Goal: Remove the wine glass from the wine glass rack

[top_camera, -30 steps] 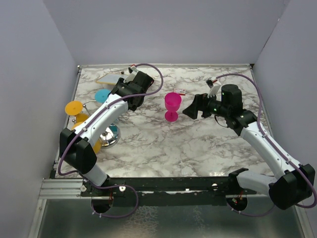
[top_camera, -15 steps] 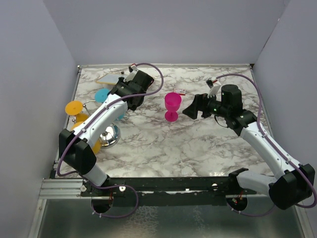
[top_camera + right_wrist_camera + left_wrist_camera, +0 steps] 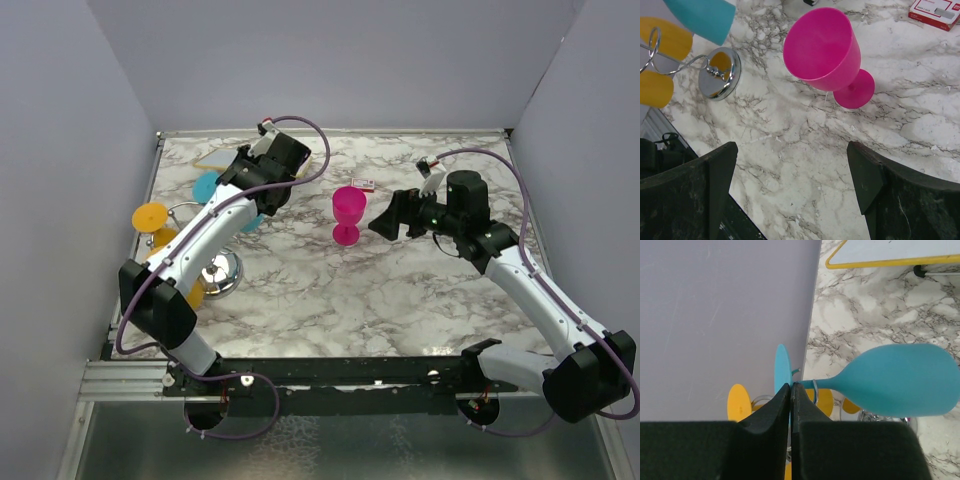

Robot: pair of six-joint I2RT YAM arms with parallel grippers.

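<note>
My left gripper (image 3: 238, 182) is shut on the stem of a teal wine glass (image 3: 900, 380), which is held on its side; its fingertips (image 3: 791, 386) pinch just behind the teal foot disc (image 3: 782, 369). The teal glass (image 3: 208, 186) hangs over the chrome wine glass rack (image 3: 220, 272), whose round mirror base also shows in the right wrist view (image 3: 719, 66). Yellow glasses (image 3: 150, 217) hang on the rack's wire arms. A pink wine glass (image 3: 348, 210) stands upright on the marble table. My right gripper (image 3: 385, 222) is open and empty beside it, the pink glass (image 3: 822, 47) ahead of its jaws.
A flat board with a yellow rim (image 3: 880, 250) lies at the back left by the wall. A small red and white box (image 3: 935, 12) lies behind the pink glass. The grey side wall (image 3: 725, 315) is close to the left gripper.
My left gripper has moved a little toward the back of the table, carrying the teal glass with it. The right arm and the pink glass have not moved.
</note>
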